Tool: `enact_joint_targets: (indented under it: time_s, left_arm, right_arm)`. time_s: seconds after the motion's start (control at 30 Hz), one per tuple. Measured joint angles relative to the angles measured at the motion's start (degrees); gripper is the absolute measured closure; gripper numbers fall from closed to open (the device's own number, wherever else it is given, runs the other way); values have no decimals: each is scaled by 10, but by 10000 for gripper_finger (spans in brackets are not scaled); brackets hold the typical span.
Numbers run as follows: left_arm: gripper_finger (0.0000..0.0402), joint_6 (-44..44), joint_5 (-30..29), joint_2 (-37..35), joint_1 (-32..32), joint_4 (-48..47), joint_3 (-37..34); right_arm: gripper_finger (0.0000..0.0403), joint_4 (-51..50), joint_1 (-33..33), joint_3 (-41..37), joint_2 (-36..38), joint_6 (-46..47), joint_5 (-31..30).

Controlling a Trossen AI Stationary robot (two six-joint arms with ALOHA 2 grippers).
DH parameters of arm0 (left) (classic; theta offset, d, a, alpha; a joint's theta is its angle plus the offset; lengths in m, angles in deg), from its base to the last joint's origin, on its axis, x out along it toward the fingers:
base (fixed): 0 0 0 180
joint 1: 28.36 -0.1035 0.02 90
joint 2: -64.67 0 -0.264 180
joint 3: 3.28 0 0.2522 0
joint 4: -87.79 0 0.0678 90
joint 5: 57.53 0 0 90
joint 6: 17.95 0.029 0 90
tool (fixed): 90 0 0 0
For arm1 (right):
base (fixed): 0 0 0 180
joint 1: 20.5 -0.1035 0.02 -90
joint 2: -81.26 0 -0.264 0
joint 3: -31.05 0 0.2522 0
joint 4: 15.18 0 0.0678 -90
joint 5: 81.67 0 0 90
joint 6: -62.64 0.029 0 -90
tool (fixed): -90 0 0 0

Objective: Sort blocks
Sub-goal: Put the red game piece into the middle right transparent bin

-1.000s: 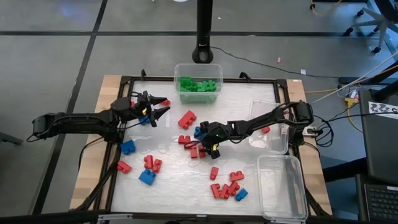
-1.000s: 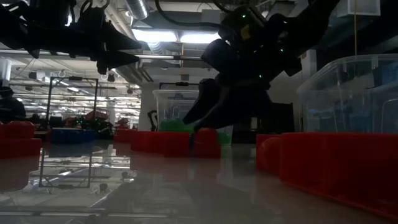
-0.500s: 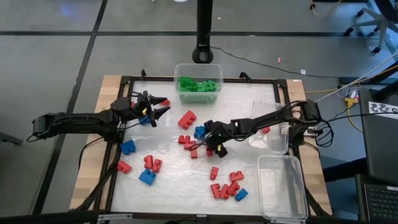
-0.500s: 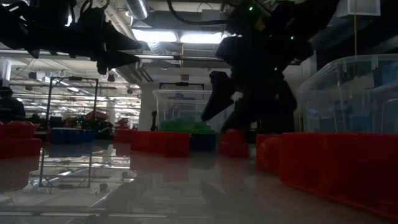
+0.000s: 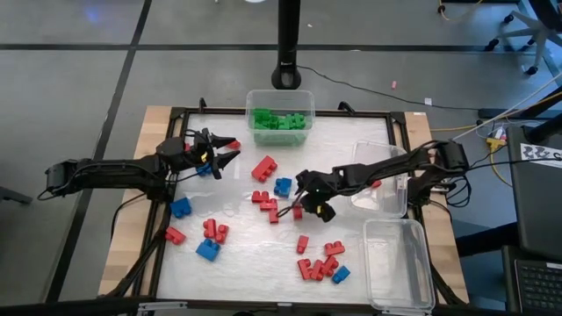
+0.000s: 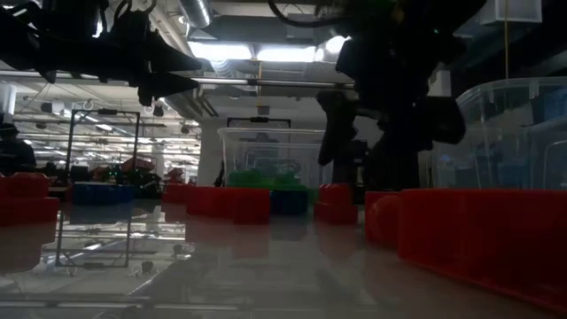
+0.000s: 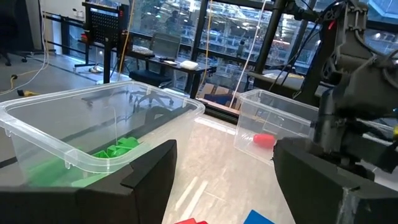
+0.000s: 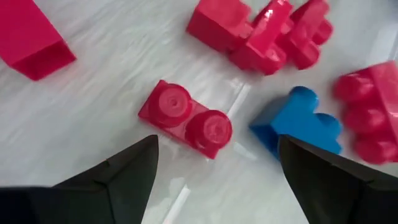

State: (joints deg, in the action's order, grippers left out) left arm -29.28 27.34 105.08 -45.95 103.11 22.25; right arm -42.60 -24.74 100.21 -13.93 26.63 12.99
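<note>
White tabletop holds scattered studded red and blue blocks.

You are working in a robotics lab or workshop: the table is standing on a bare grey concrete floor with cables running across it, and behind it long ceiling lights, metal racks and workbenches are showing

Count from above: three clear tubs, one held a heap of green blocks. Roughly fifteen red blocks and five blue blocks lay loose on the desk.
</note>
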Motion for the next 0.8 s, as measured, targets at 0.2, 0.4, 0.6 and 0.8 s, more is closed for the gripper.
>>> enact_joint_targets:
  time_s: [0.2, 0.4, 0.6, 0.8]
  left_arm:
    - [150, -2, 0, 1, 0, 1, 0]
    - [150, -3, 0, 4, 0, 1, 0]
    - [150, -3, 0, 4, 0, 1, 0]
    - [150, -3, 0, 5, 0, 0, 0]
  right_arm:
    - [75, 42, -3, 0, -29, -50, 25]
    - [75, 48, -3, 0, -40, -64, 52]
    - [75, 88, -3, 1, -50, -67, 101]
    - [75, 107, -3, 1, -65, -74, 115]
